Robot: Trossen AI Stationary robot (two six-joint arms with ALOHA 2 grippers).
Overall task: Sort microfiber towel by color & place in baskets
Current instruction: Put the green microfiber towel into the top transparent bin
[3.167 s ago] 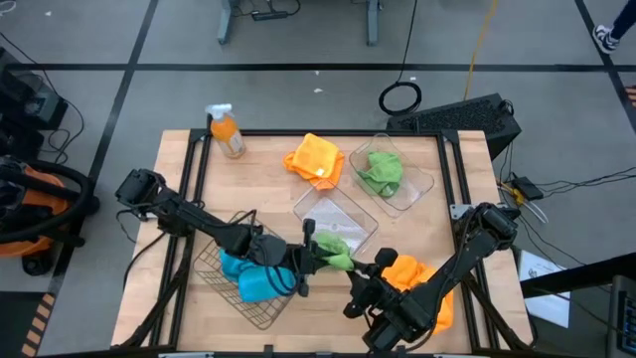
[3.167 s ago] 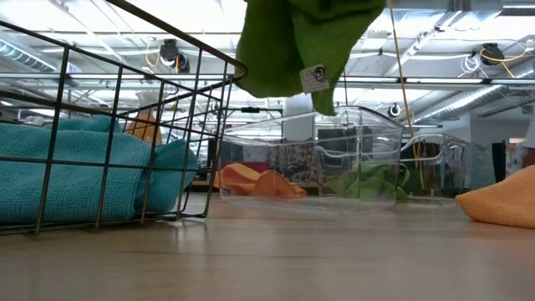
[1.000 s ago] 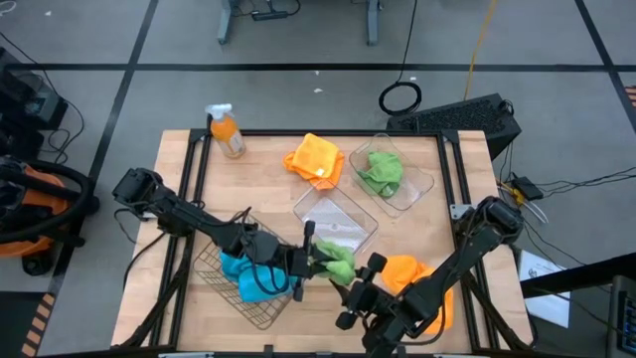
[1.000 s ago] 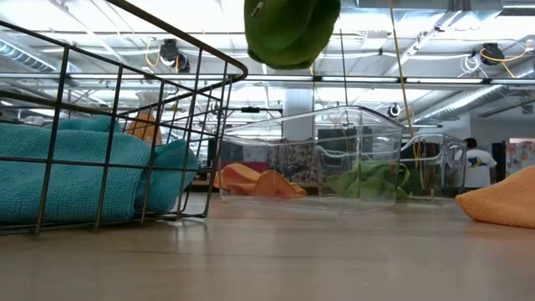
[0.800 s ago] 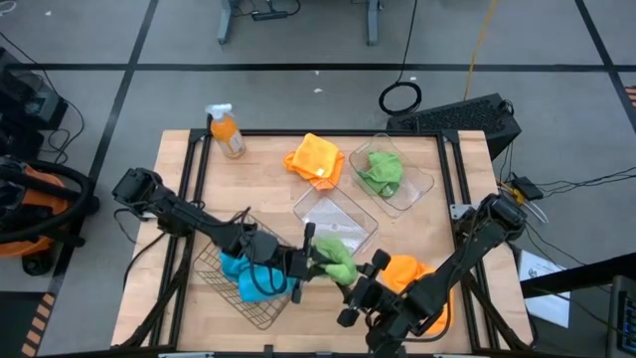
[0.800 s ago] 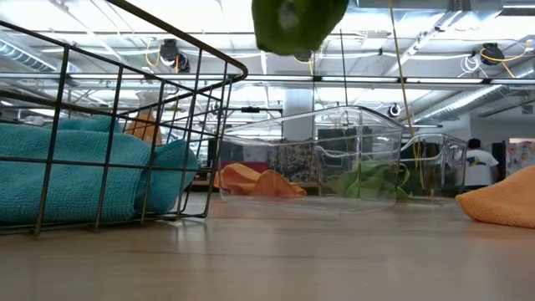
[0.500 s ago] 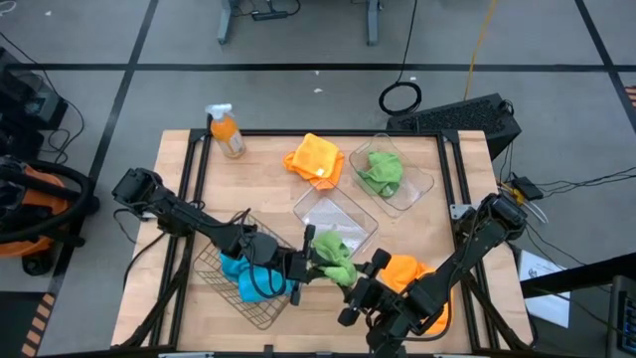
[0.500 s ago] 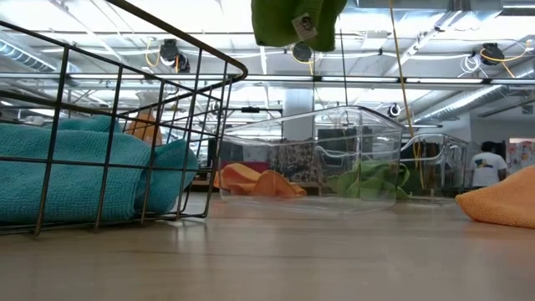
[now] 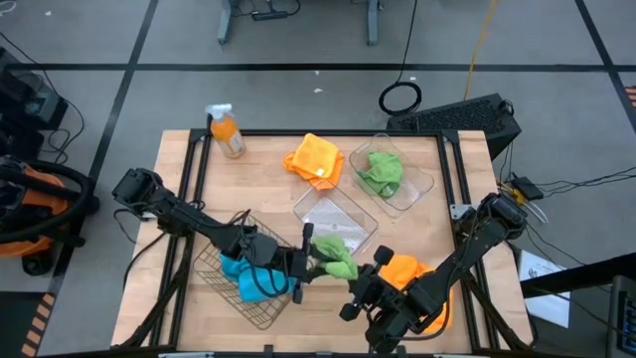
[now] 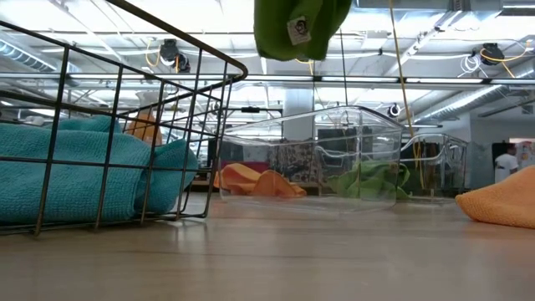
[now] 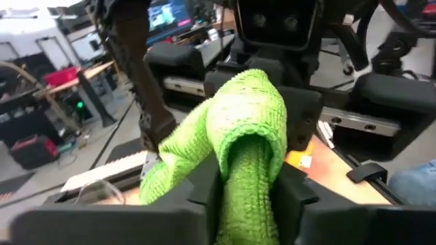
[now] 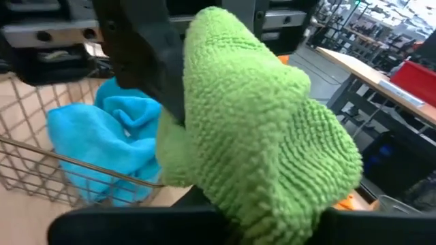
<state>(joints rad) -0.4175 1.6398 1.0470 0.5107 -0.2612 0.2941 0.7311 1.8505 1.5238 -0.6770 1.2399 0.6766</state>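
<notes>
Towels: two green, two orange, blue ones in the wire basket (image 9: pixel 248 281), count unclear
Held towel (image 9: pixel 335 257): between both grippers, off the surface
Left gripper (image 9: pixel 310 261): opening, letting it go
Right gripper (image 9: pixel 364 282): closed on it
Tubs: two, beyond the grippers

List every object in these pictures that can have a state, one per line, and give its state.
Held green towel: lifted off the table, between both hands.
Left hand: opening, releasing that towel.
Right hand: closed on that towel.
Wire basket: holds blue towels.
Far clear tub: holds a green towel.
Near clear tub: empty.
Far orange towel: loose on the table.
Near orange towel: loose, under the right arm.
Spray bottle: upright.
</notes>
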